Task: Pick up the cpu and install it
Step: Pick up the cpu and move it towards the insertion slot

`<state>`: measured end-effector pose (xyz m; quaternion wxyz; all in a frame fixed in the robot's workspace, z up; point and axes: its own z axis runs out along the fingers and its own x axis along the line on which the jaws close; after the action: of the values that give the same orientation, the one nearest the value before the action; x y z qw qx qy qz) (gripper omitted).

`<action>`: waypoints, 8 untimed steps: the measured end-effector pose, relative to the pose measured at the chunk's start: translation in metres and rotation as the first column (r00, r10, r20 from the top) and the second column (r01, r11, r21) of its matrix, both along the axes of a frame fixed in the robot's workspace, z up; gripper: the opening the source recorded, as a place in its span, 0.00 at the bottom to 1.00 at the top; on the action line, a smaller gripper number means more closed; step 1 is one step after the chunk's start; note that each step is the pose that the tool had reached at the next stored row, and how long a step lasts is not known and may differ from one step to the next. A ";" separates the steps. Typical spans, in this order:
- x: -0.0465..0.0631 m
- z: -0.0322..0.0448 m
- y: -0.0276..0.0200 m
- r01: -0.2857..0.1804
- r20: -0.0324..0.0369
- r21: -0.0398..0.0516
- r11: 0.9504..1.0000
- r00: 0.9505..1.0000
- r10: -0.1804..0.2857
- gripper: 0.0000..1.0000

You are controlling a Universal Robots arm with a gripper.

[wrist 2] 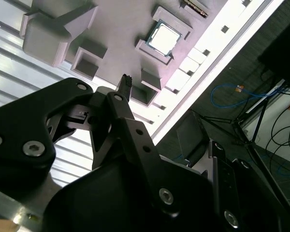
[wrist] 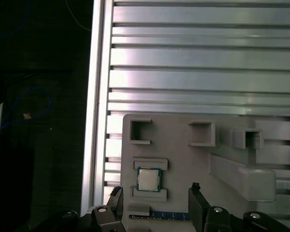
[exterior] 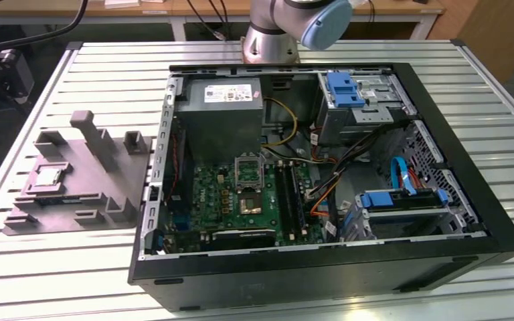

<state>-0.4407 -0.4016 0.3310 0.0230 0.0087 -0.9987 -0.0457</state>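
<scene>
the gripper is hanging over the grey fixture with its fingers spread wide, gripping nothing (and touching nothing); the cpu is lying flat in its pocket there, ahead of the tips and roughly between them.

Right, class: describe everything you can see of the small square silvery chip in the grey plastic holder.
The cpu is a small, flat, square chip with a silvery-grey metal top and a thin blue-green rim. It lies flat, top up, in a recess of the grey moulded holder, between low raised walls, outside the open computer case, at the exterior view's left. Only the holder touches it; the open gripper hangs apart from it.
</scene>
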 end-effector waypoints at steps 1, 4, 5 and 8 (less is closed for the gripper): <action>0.000 -0.0002 -0.0001 0.000 0.000 0.000 1.000 1.000 0.000 0.65; 0.000 -0.0006 -0.0004 0.000 0.000 0.000 1.000 1.000 0.000 0.65; 0.000 -0.0009 -0.0005 0.000 0.000 0.000 1.000 1.000 0.000 0.65; 0.000 -0.0019 -0.0010 0.000 0.002 0.000 1.000 1.000 0.000 0.65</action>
<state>-0.4407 -0.4025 0.3291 0.0222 0.0087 -0.9987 -0.0457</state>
